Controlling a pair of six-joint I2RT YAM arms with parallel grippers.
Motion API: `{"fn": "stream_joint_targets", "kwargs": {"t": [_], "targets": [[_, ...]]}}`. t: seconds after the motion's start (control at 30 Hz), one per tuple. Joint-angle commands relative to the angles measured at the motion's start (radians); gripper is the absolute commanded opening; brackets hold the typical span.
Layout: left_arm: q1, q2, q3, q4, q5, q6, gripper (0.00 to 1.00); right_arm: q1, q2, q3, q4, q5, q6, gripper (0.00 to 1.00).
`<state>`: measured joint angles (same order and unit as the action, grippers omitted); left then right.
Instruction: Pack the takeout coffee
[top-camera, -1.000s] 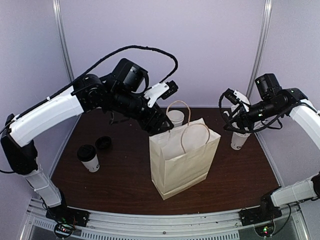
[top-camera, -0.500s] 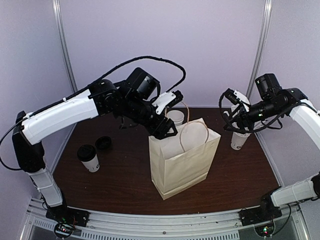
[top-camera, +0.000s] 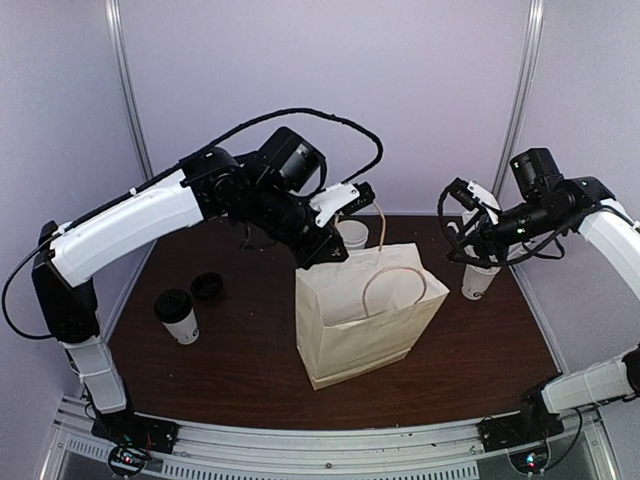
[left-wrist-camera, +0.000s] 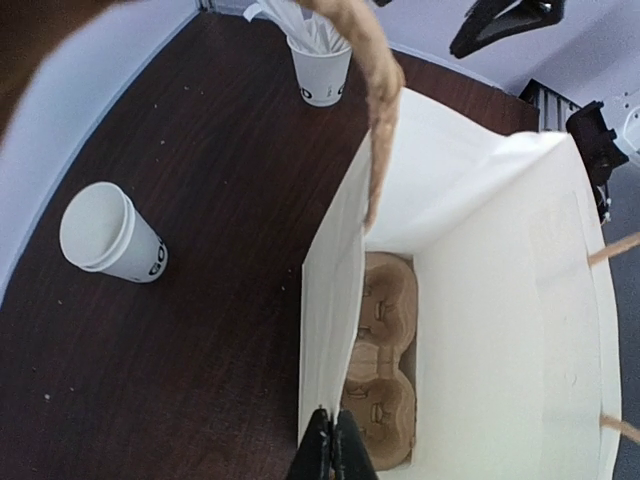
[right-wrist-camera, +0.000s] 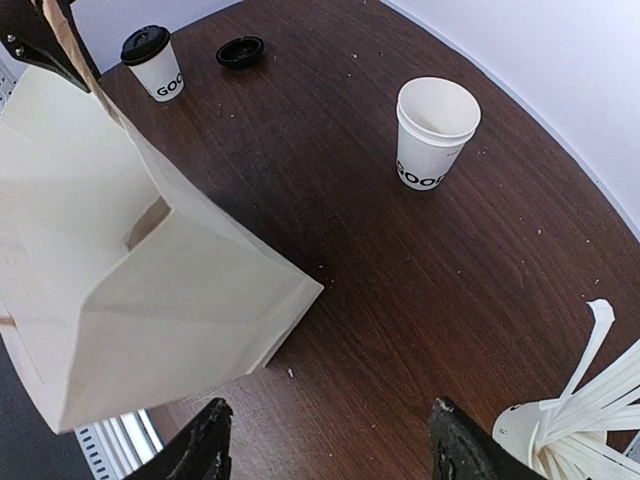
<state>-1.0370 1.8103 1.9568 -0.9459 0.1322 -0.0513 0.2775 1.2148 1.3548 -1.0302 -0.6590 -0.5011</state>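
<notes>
dark table (top-camera: 250, 370). left gripper (left-wrist-camera: 322, 442) pinched on paper bag (top-camera: 355, 320) rim; right gripper (right-wrist-camera: 330, 445) spread wide, empty. lidded cup (top-camera: 176, 317) stands upright, well left of paper bag, nearer left arm.

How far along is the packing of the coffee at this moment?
Done: the pulp carrier already lies in the paper bag. In hand: the left gripper pinches the bag's rim; the right gripper hangs open, empty. Left: no cup shows inside; the lidded cup, the open cup and the loose lid sit on the table.
</notes>
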Motion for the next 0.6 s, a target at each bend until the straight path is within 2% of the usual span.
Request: {"fn": "stream_joint_targets", "kwargs": {"t": [0.0, 0.1, 0.23, 0.57], "targets": [[-0.002, -0.036, 0.072, -0.051, -0.024, 0.181, 0.0, -0.011, -0.033, -0.019, 0.017, -0.007, -0.008, 0.67], [-0.009, -0.058, 0.044, -0.054, -0.005, 0.269, 0.0, -0.011, -0.035, -0.03, 0.024, 0.0, -0.01, 0.67], [-0.057, -0.055, -0.017, -0.04, -0.069, 0.321, 0.0, -0.012, -0.035, -0.035, 0.024, 0.012, -0.011, 0.67], [-0.246, -0.085, -0.087, 0.019, -0.204, 0.276, 0.0, -0.015, -0.042, -0.035, 0.021, 0.011, -0.008, 0.67]]}}
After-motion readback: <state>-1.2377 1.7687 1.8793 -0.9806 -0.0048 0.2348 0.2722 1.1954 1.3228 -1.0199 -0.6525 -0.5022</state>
